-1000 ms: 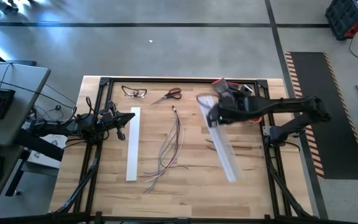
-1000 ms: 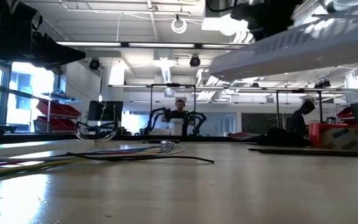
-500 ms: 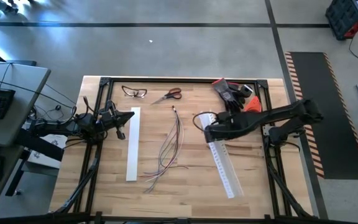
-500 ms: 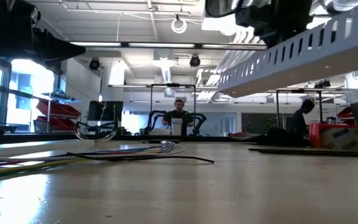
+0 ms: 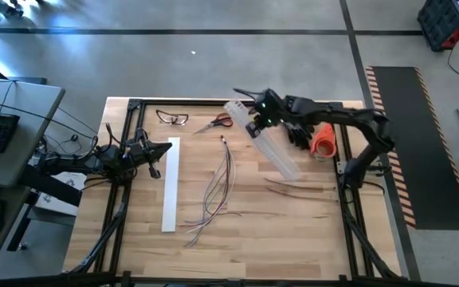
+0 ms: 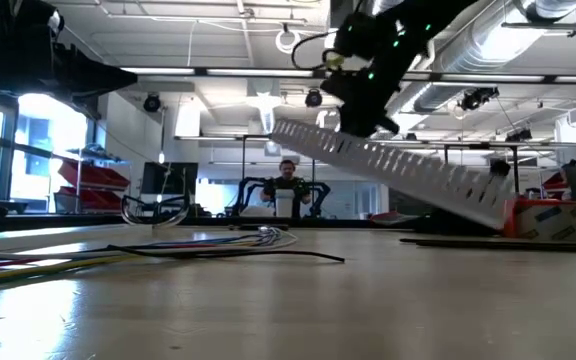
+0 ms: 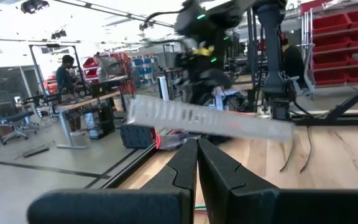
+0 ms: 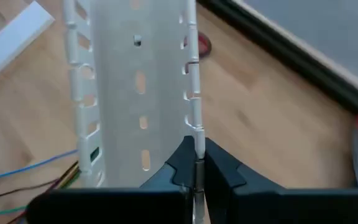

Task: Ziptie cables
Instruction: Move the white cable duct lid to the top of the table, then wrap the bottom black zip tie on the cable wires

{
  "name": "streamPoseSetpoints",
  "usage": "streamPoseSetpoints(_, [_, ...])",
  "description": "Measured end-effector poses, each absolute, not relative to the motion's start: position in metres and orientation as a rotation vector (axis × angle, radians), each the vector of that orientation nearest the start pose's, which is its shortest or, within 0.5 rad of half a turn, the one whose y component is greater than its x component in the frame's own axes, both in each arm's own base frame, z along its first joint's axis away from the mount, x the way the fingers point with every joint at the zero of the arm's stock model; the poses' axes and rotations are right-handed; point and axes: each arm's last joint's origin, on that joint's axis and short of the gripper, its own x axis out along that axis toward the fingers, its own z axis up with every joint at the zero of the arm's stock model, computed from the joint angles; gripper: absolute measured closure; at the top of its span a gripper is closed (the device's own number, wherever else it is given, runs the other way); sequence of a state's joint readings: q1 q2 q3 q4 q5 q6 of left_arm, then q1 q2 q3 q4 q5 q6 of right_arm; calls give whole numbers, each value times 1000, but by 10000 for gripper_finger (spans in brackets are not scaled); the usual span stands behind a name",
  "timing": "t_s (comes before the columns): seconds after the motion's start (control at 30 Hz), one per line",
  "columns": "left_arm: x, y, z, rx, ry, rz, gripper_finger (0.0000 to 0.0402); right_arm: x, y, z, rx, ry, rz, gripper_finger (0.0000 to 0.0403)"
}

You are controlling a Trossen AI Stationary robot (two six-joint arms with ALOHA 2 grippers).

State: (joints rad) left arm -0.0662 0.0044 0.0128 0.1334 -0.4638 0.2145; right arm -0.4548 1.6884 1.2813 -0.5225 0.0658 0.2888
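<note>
Your right gripper [image 5: 255, 119] is pinching one side wall of the white slotted channel [image 5: 271, 143], as the right wrist view is showing, and is holding it in the air over the far middle of the table [image 5: 317, 231], near the scissors [image 5: 216, 122]. In the low view the channel is hanging tilted, one end higher than the other and nothing of it touching the wood.

Your left gripper [image 5: 158, 151] is waiting at the left edge with its fingers pressed together on nothing, just beside the flat white strip [image 5: 170, 187].

The cables [image 5: 217, 187] are lying loose and fanned out at the table's centre, not bundled. The zipties [image 5: 293, 187] are lying untouched on the right side, well apart from the cables.

Judging from this, you are only at the start: no tie is around any wire yet. What is left looks like setting the channel aside, gathering the cables, picking a ziptie, looping it and pulling it tight.
</note>
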Motion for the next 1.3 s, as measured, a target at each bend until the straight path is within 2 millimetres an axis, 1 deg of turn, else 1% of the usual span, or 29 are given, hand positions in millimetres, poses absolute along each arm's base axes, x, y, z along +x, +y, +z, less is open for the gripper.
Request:
streamPoseSetpoints(0.13, [94,7,180,180,-93,412,401,333,-191,227,360,938,-594,403])
streamPoseSetpoints(0.27, [94,7,180,196,-89,430,401,350,-215,215,289,988,-566,403])
streamPoseSetpoints(0.47, [94,7,180,195,-86,433,401,367,-232,190,206,1129,-530,403])
streamPoseSetpoints(0.63, [94,7,179,192,-81,432,401,372,-239,176,139,1207,-617,403])
streamPoseSetpoints(0.7, [94,7,179,174,-84,431,401,372,-241,177,125,1209,-684,400])
streamPoseSetpoints(0.77, [94,7,179,160,-87,430,401,371,-242,180,111,1194,-738,385])
streamPoseSetpoints(0.83, [94,7,179,145,-88,429,401,370,-243,184,103,1188,-758,360])
streamPoseSetpoints(1.0, [94,7,178,117,-88,425,401,368,-248,201,97,1160,-800,266])
streamPoseSetpoints(1.07, [94,7,178,95,-92,424,401,367,-245,211,85,1161,-809,231])
streamPoseSetpoints(1.13, [94,7,178,67,-92,421,401,366,-235,223,65,1158,-791,204])
streamPoseSetpoints(1.2, [95,7,176,45,-78,419,401,366,-214,232,37,1144,-751,188])
streamPoseSetpoints(1.23, [95,7,175,30,-71,417,401,366,-201,234,25,1144,-718,183])
streamPoseSetpoints(1.3, [95,7,173,1,-56,416,401,364,-169,231,1,1137,-661,180])
